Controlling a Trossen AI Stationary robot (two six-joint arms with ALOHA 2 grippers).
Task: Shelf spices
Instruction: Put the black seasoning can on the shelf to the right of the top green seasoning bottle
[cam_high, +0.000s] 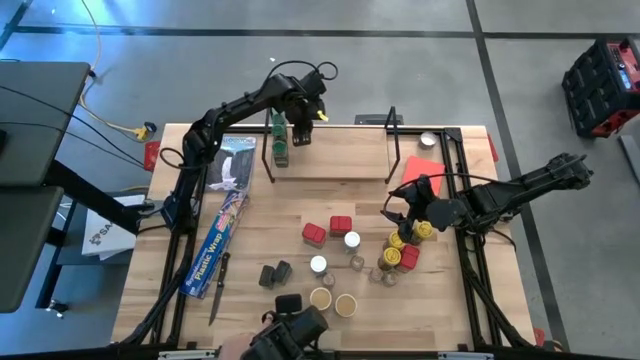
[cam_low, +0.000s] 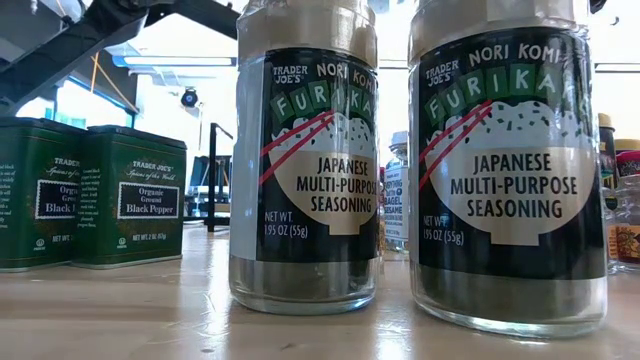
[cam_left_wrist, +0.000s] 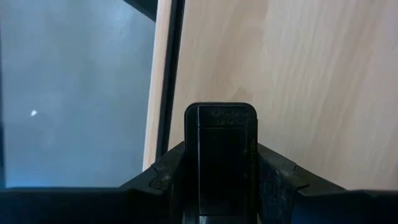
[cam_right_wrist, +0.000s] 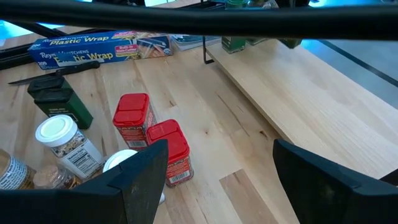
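Note:
My left gripper (cam_high: 300, 130) reaches over the shelf (cam_high: 340, 155), a light wooden board in a thin black wire frame at the table's far side. It is shut on a dark square tin (cam_left_wrist: 221, 158). Two green tins (cam_high: 280, 142) stand on the board's left end, just beside it. My right gripper (cam_high: 410, 205) hangs open above the right part of the table, over a cluster of yellow-lidded jars (cam_high: 405, 245). Two red tins (cam_right_wrist: 152, 134) and a white-lidded jar (cam_right_wrist: 62, 140) stand on the table ahead of its fingers. My left gripper pinches the dark tin by two opposite sides (cam_left_wrist: 191, 155) between its two fingers (cam_left_wrist: 163, 177). The fingers come from above, pointing steeply down. The tin stands upright in the hold over the shelf's board (cam_left_wrist: 311, 81); the tin itself hides whether its bottom touches the board.
A blue plastic-wrap box (cam_high: 220, 235) and a black knife (cam_high: 218, 290) lie at the table's left. A red card (cam_high: 420, 168) lies by the shelf's right end. Two furikake jars (cam_low: 310, 160) and two green pepper tins (cam_low: 130, 195) stand near the front edge.

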